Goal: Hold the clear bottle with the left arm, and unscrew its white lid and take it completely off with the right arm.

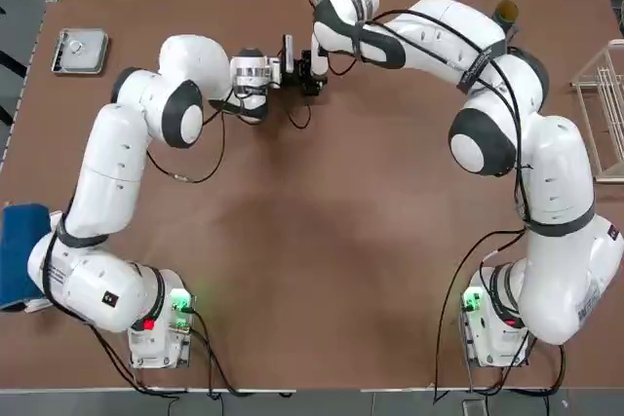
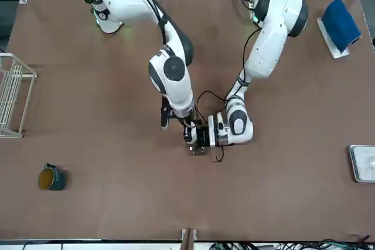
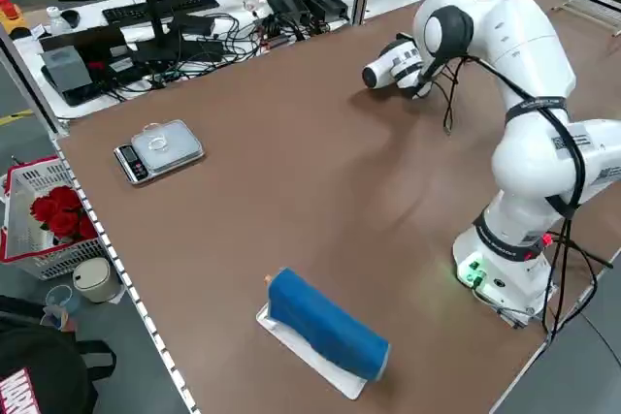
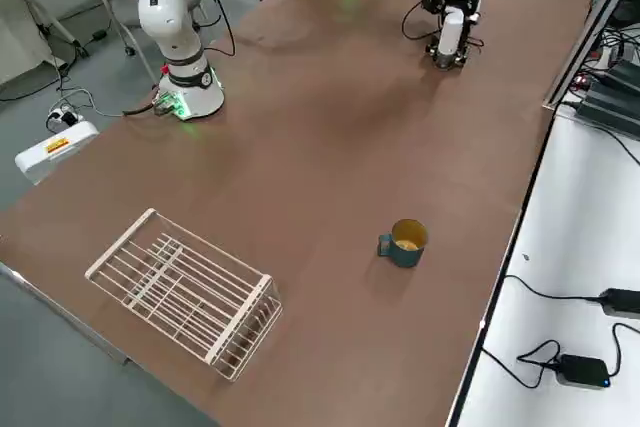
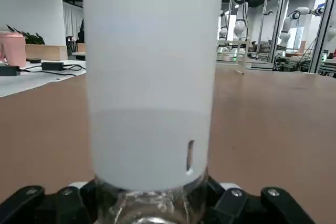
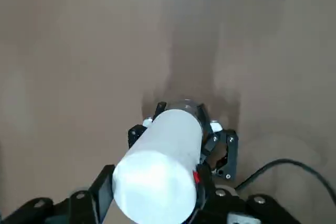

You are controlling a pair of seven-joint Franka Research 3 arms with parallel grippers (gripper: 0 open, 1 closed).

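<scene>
The clear bottle (image 5: 152,211) stands upright at the far middle of the table, and my left gripper (image 1: 292,70) is shut on its glassy body from the side. The white lid (image 5: 152,77) sits on top of the bottle and hides most of it. From above, my right gripper (image 1: 314,73) is shut on the white lid (image 6: 157,166), one black finger on each side. In the right wrist view the bottle's rim (image 6: 186,106) peeks out beyond the lid, between the left gripper's dark fingers (image 6: 227,148). In the front view both grippers meet at the same spot (image 2: 199,136).
A small scale (image 1: 80,51) lies at the far left. A blue cloth bundle (image 1: 19,250) sits at the left edge. A wire rack (image 1: 604,109) stands at the right edge. A teal mug (image 2: 51,178) with a yellowish top is at the far right.
</scene>
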